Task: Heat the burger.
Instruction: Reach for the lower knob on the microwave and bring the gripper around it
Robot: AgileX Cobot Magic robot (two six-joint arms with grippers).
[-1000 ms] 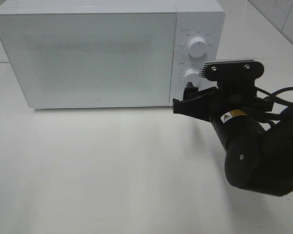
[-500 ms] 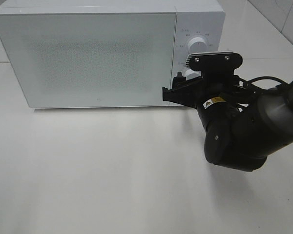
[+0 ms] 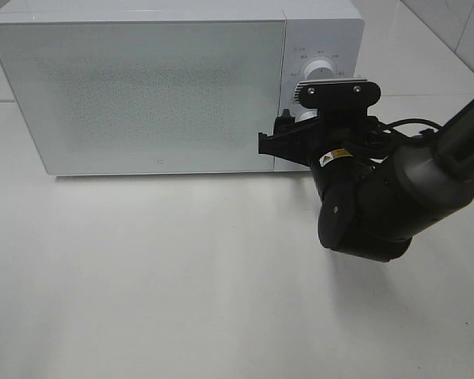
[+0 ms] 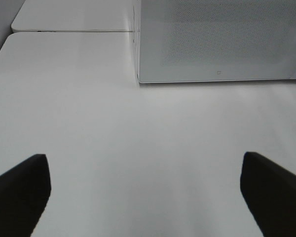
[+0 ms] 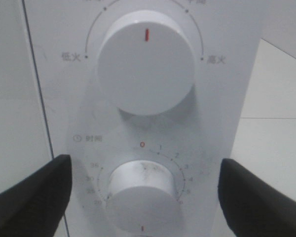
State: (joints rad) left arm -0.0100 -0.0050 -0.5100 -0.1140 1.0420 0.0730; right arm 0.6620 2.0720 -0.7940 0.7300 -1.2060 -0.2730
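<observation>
The burger is not in view. The white microwave (image 3: pixel 142 87) stands at the back of the table with its door shut. My right gripper (image 3: pixel 284 140) is at the control panel, in front of the lower dial. In the right wrist view it (image 5: pixel 145 202) is open, its two fingers on either side of the timer dial (image 5: pixel 140 180) and apart from it. The power dial (image 5: pixel 145 64) is above, its red mark pointing up; it also shows in the exterior view (image 3: pixel 319 73). My left gripper (image 4: pixel 148 197) is open and empty over bare table, facing the microwave (image 4: pixel 217 39).
The white table (image 3: pixel 182 268) stretches in front of the microwave. The right arm's black body (image 3: pixel 371 205) hangs over the table's right part. A second white table surface (image 4: pixel 69 15) lies behind the left corner of the microwave.
My right gripper has moved left and in toward the control panel, and now covers the lower dial in the exterior view. The microwave door stays shut.
</observation>
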